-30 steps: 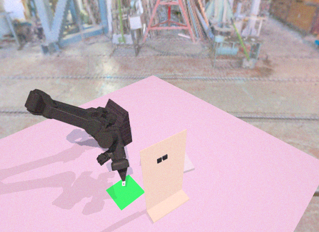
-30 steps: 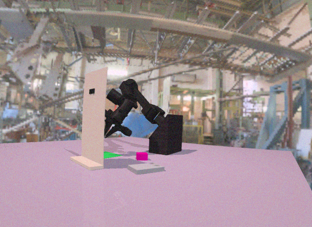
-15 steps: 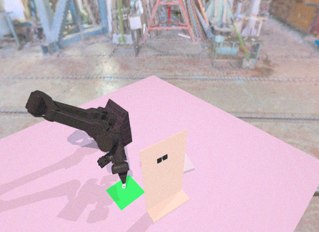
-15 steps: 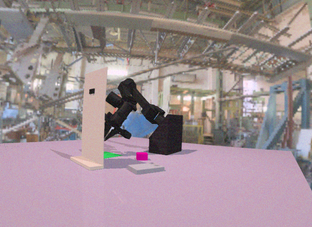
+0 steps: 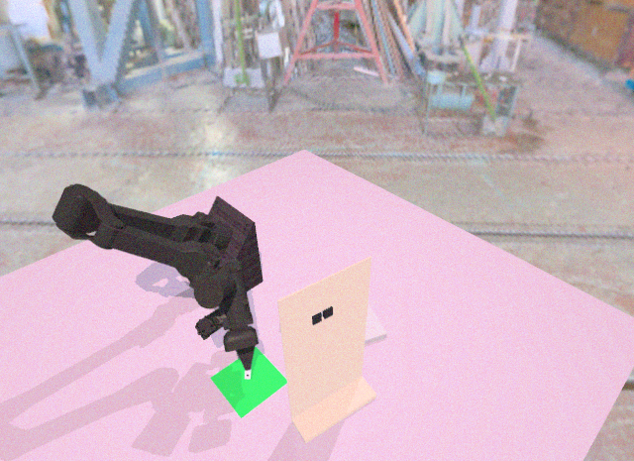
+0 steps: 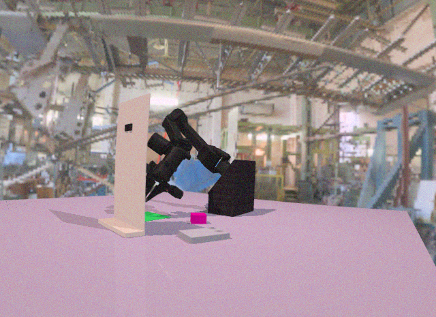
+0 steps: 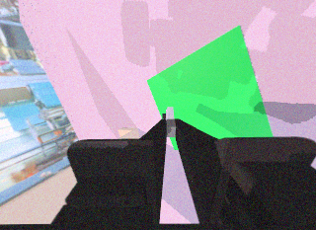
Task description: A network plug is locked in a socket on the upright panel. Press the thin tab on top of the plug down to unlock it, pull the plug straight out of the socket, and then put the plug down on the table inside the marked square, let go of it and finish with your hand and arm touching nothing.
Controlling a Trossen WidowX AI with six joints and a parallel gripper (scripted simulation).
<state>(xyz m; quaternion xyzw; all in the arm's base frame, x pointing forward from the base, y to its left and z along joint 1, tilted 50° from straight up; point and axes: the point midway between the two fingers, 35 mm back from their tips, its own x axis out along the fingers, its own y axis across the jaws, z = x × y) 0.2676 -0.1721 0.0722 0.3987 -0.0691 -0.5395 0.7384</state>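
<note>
The small whitish plug (image 5: 248,375) (image 7: 170,127) is held between the fingertips of my gripper (image 5: 247,369) (image 7: 170,122), which is shut on it and points down. In the top view the plug appears over the green marked square (image 5: 240,403) (image 7: 217,72) (image 6: 154,217); it seems to be above the table, but the exact height is hard to tell. In the exterior view the panel hides the fingertips and plug. The upright panel (image 5: 333,354) (image 6: 131,172) stands beside the square, with dark socket openings (image 5: 317,318) (image 6: 128,127) near its top.
A magenta block (image 6: 198,218) and a flat grey slab (image 6: 204,235) (image 5: 377,336) lie on the table on the other side of the panel from the top view. The black arm base (image 6: 232,188) stands behind them. The panel's foot (image 5: 340,412) (image 6: 122,229) sticks out low down.
</note>
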